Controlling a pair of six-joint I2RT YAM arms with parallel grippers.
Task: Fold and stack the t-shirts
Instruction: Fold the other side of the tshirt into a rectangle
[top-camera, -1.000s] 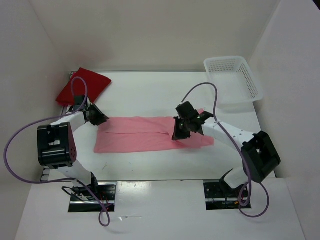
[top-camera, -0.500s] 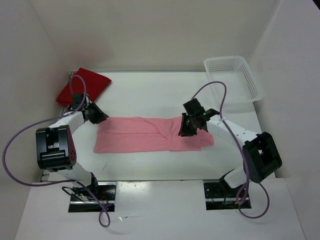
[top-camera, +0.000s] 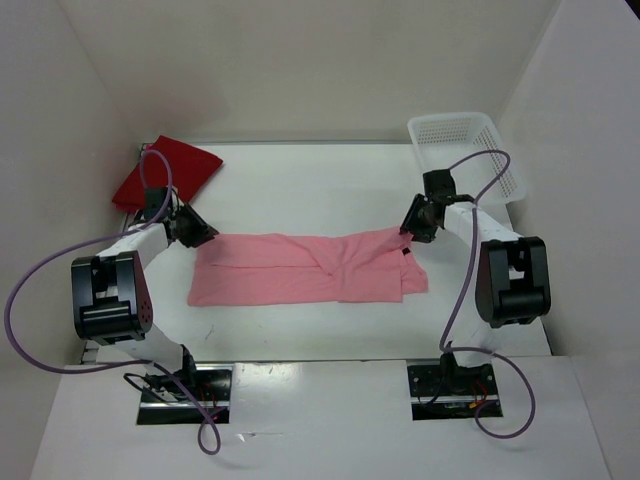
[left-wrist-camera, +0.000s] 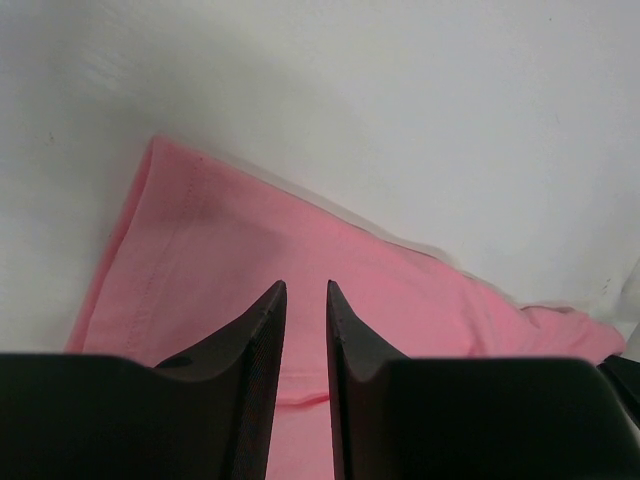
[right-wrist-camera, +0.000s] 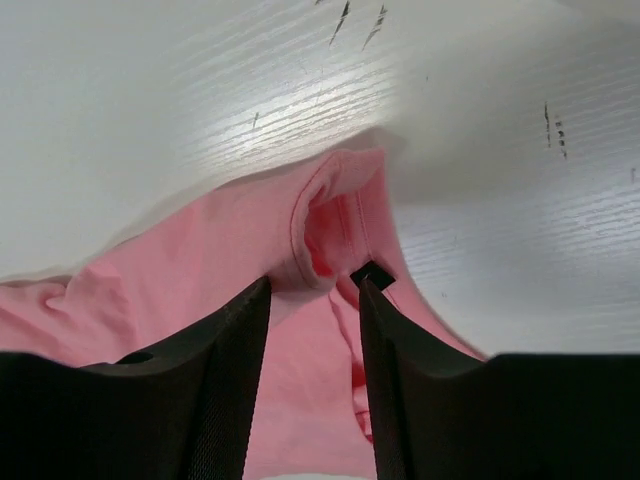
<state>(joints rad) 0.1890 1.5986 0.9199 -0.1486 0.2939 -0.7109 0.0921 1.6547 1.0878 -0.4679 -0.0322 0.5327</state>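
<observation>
Above, we are seeing a light pink cloth t-shirt (top-camera: 300, 268) lying as a long band across the white table (top-camera: 300, 190), with bare tabletop beyond it. A folded dark red cloth t-shirt (top-camera: 165, 170) is sitting far left, with a cable crossing it.

Left wrist: the left gripper (left-wrist-camera: 300, 287) is showing its jaws narrowly apart over the pink hem, and we cannot tell whether it is gripping.

Right wrist: the right gripper (right-wrist-camera: 315, 280) is only partly open, with a raised pink fold loose between its fingers.

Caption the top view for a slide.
Pink shirt spread between left claw and right claw; red shirt back left, basket back right.
</observation>
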